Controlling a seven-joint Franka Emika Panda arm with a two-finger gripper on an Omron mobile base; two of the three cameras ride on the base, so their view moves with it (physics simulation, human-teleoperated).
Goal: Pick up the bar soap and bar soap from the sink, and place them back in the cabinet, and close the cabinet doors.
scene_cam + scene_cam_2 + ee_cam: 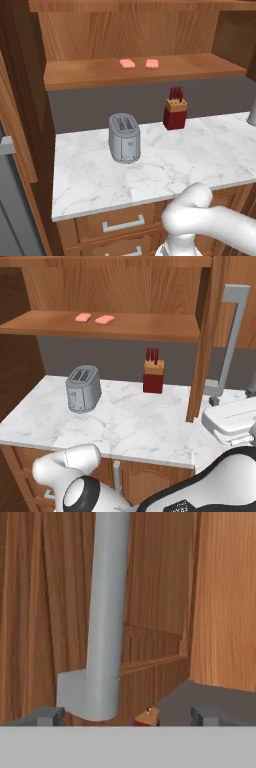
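On the left, both pink soaps (127, 63) (152, 63) already lie side by side on the cabinet shelf (100, 75), at about 12 o'clock above the grey toaster (124, 138), so the doors are what is left to shut. On the right, the open cabinet door (202, 341) stands edge-on, and its long grey handle (106, 612) runs straight from 12 to 6 o'clock. The claw (127, 717) sits right under that handle with its two tips (47, 716) spread apart, holding nothing, and the bar's bottom end lies between them, nearer the tip at 9 o'clock.
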